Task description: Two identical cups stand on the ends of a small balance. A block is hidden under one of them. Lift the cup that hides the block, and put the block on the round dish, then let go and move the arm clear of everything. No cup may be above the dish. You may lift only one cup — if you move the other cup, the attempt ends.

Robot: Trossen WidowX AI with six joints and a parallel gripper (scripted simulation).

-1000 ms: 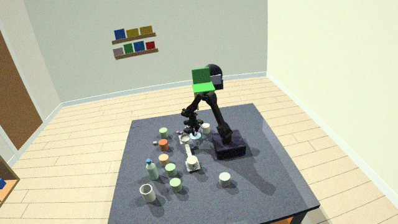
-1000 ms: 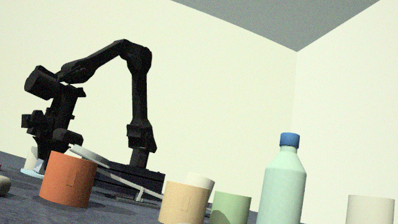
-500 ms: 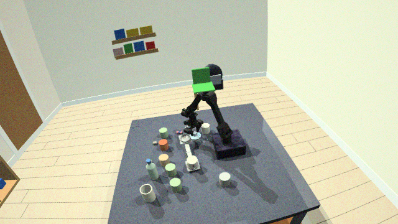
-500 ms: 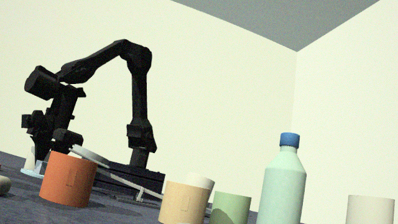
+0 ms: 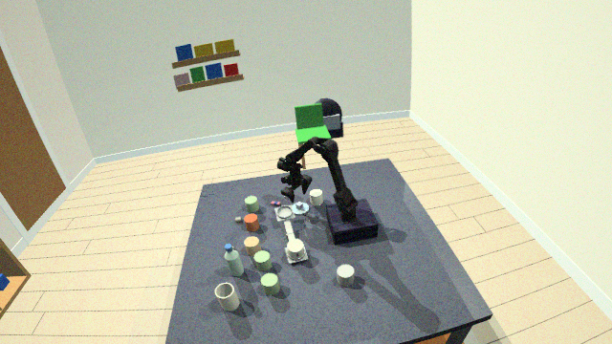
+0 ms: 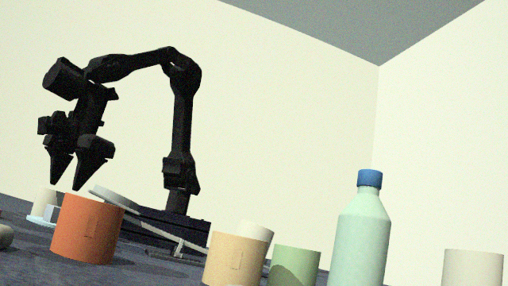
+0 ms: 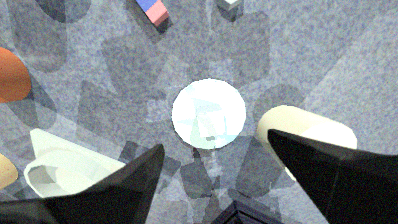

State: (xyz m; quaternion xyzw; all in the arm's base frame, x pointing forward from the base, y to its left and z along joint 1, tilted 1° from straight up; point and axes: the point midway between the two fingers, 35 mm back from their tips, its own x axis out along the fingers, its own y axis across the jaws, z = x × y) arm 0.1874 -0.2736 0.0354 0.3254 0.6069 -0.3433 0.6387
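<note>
My gripper (image 5: 297, 189) (image 6: 64, 184) (image 7: 214, 141) is open and empty, hanging a little above the round pale-blue dish (image 5: 304, 209) (image 7: 186, 102) (image 6: 35, 220). A small pale block (image 5: 300, 205) (image 7: 206, 121) (image 6: 49, 212) lies on the dish, clear of the fingers. One cream cup (image 5: 316, 196) (image 7: 300, 129) (image 6: 43, 202) stands on the table just beyond the dish. The balance (image 5: 289, 228) (image 6: 159, 232) is tilted. Its far pad (image 5: 285, 212) (image 7: 65, 160) (image 6: 113, 198) is raised and bare. The other cream cup (image 5: 295, 248) (image 6: 255, 230) stands on the near, lowered pad.
Several cups stand left of the balance: an orange cup (image 5: 251, 222) (image 6: 86, 232) (image 7: 10, 75), a tan cup (image 5: 251, 245) (image 6: 234, 258) and green cups (image 5: 251, 204) (image 5: 262, 260). There are also a bottle (image 5: 233, 260) (image 6: 363, 234), a red-and-blue block (image 5: 275, 203) (image 7: 153, 10) and the arm's base (image 5: 351, 225).
</note>
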